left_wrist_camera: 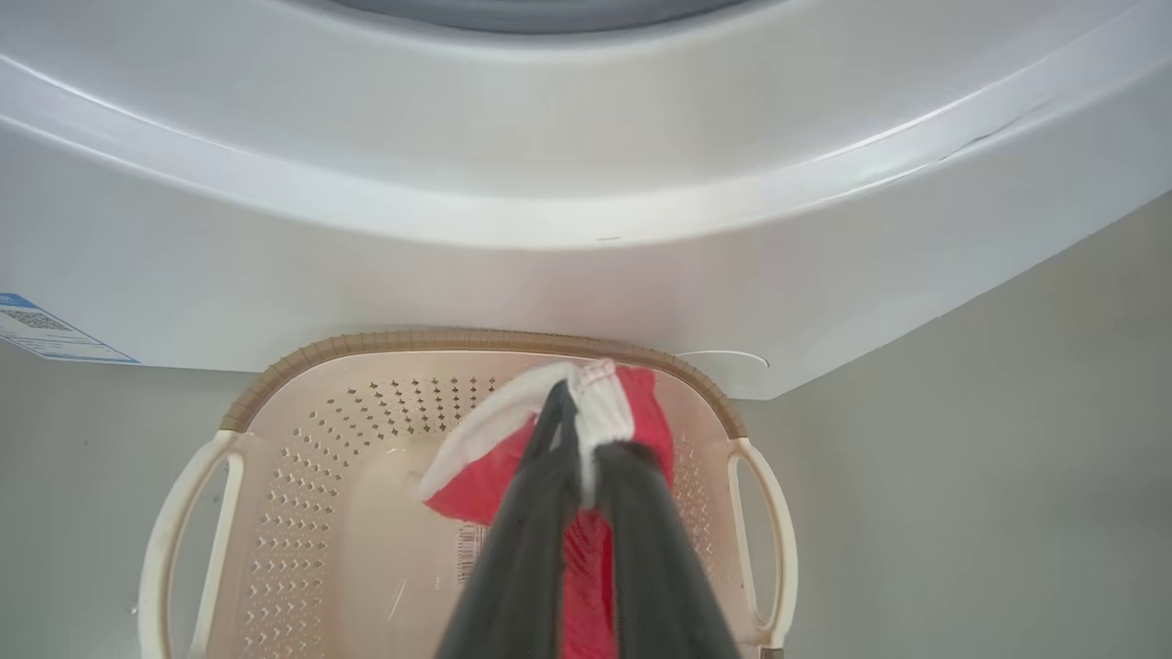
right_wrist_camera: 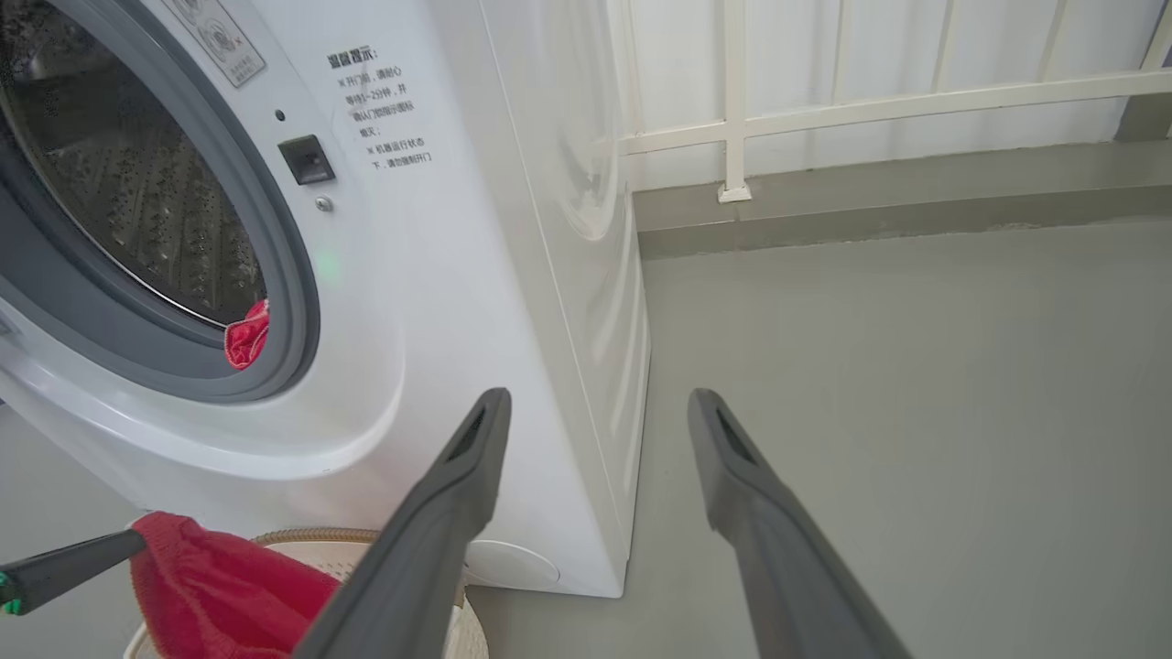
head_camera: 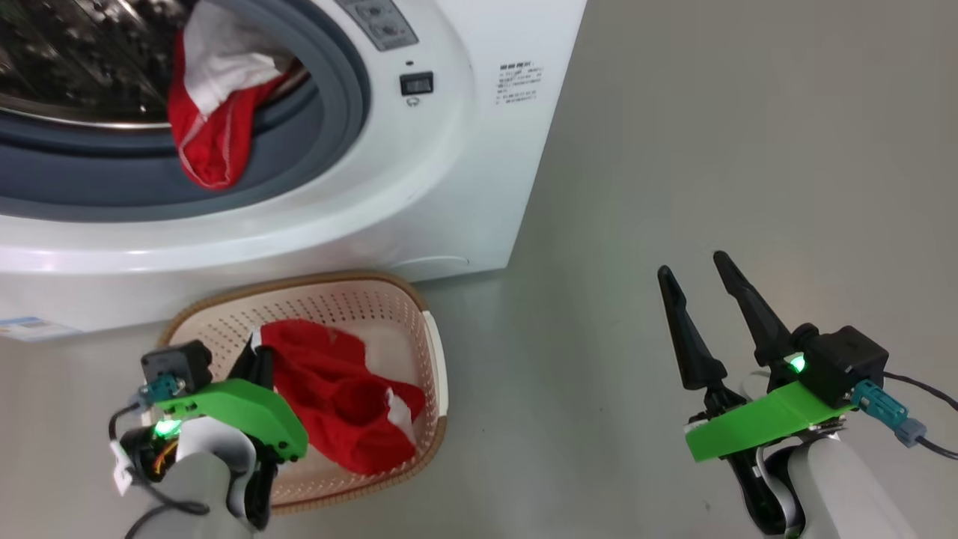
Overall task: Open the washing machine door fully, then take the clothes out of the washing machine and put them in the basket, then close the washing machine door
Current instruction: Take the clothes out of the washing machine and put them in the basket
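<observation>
risk: soft red-and-white jersey cloth (head_camera: pixel 337 400), pinched by your left gripper (left_wrist_camera: pixel 591 421), may cling on release, leaving cream perforated plastic basket (left_wrist_camera: pixel 302 354); right gripper (head_camera: pixel 691 263) spread, idle

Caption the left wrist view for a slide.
Left gripper, shut on a red-and-white garment, holds it in the cream perforated basket before the white washing machine.

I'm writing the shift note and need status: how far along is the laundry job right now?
Done: the washing machine mouth stands open. In hand: the left hand is shut on a red and white garment draped into the basket, not yet released. Left: a second garment hangs over the grey gasket; it must follow, then the door needs closing. The right hand is open and empty.
</observation>
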